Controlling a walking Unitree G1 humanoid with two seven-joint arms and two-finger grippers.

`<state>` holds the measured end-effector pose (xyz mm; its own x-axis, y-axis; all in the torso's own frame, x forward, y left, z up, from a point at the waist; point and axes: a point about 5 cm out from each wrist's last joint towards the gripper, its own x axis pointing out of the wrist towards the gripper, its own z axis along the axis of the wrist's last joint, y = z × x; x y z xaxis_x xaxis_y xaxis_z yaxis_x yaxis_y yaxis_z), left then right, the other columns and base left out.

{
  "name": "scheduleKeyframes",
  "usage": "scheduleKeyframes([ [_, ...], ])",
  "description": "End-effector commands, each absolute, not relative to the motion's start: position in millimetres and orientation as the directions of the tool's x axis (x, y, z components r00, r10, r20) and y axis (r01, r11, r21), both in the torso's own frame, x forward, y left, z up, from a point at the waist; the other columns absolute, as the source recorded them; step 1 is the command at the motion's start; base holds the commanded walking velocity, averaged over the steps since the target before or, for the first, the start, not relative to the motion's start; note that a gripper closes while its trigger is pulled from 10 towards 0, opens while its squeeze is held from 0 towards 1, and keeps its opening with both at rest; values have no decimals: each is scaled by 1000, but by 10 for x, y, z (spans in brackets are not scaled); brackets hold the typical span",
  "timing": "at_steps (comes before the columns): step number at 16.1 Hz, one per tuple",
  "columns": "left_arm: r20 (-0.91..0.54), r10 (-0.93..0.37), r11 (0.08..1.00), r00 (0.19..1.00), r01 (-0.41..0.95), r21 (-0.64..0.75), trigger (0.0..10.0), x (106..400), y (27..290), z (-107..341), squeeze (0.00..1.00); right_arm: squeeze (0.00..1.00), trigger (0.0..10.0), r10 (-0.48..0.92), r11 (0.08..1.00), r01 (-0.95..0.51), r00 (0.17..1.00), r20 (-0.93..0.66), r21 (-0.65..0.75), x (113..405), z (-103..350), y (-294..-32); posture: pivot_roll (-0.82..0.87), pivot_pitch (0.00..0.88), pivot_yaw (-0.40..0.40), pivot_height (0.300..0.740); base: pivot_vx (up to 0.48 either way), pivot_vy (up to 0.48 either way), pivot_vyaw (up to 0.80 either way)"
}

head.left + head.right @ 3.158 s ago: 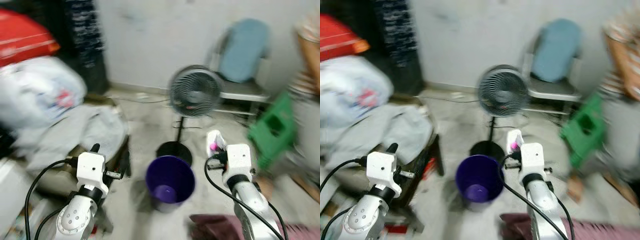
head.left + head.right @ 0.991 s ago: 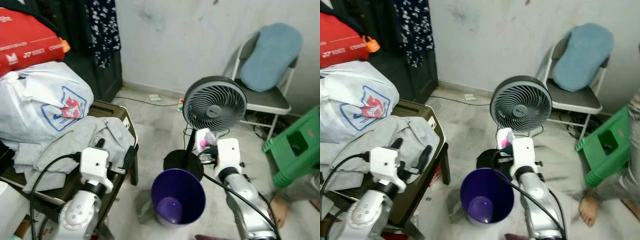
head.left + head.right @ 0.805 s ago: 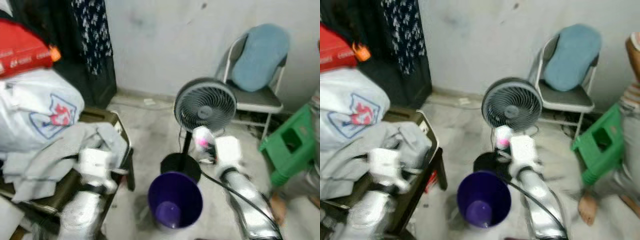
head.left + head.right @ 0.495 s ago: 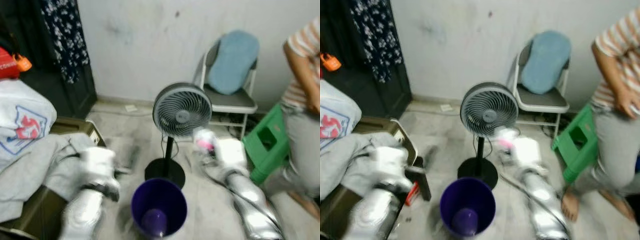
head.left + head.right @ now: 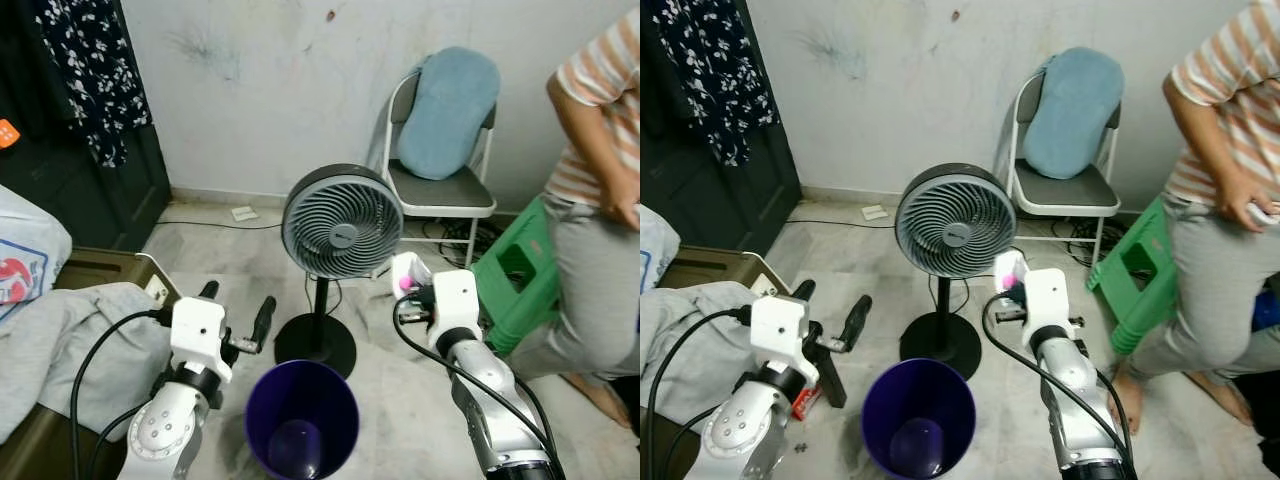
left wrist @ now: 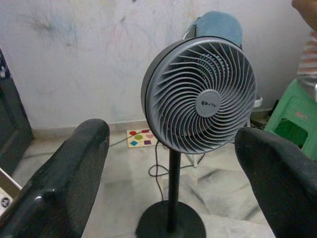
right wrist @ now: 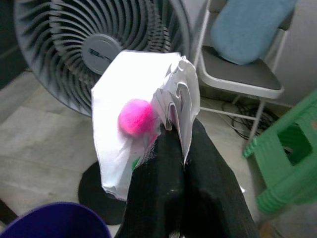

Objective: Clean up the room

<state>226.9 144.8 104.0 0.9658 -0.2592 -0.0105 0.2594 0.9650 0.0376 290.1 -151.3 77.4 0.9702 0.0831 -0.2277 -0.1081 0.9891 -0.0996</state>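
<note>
A purple bin (image 5: 302, 420) stands open on the floor between my two arms, low in the head views. My right gripper (image 7: 179, 134) is shut on a crumpled white paper wrapper (image 7: 143, 114) with a pink blob on it. It holds the wrapper (image 5: 405, 275) up to the right of the bin and a little beyond it, beside the fan. My left gripper (image 5: 237, 305) is open and holds nothing. It hangs left of the bin, with its fingers (image 6: 74, 163) pointing toward the fan.
A grey standing fan (image 5: 335, 222) is just behind the bin. Beyond it are a folding chair (image 5: 440, 190) with a blue cushion (image 5: 448, 110), a green stool (image 5: 520, 275) and a person (image 5: 600, 200) at the right. Grey clothes (image 5: 70, 340) lie on a low table at the left.
The camera has swung right: the bags on the left slid out of view and more of the person came into view. My right gripper still holds the wrapper, and the left is still open.
</note>
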Motion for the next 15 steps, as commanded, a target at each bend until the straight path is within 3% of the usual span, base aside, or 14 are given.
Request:
scheduleKeyframes([
  [1, 17, -290, 955, 957, 288, 65, 10000, 2242, 1471, 1091, 0, 0, 10000, 88, 987, -114, 972, -218, -113, 2945, 809, -1450, 44, 0, -58, 740, 0, 0, 563],
  [5, 16, -311, 947, 950, 309, 85, 10000, 2151, 1517, 1108, 0, 0, 10000, 56, 996, -69, 972, -227, -50, 2964, 797, -1385, 86, 5, -51, 740, 0, 0, 663],
  [8, 0, -315, 945, 949, 313, 90, 10000, 2073, 1566, 1117, 0, 0, 10000, 62, 998, -65, 972, -226, -8, 2983, 773, -1285, 110, 27, -39, 740, 0, 0, 0],
  [12, 6, -417, 902, 909, 413, 125, 10000, 2013, 1488, 1228, 0, 0, 10000, -71, 997, 79, 948, -310, 15, 3047, 666, -1293, 136, 68, -23, 740, 0, 0, 0],
  [15, -54, -535, 820, 843, 533, 209, 10000, 1902, 1525, 1203, 0, 0, 10000, -199, 978, 208, 915, -350, -13, 3037, 593, -1406, 146, 80, -27, 740, 0, 0, 0],
])
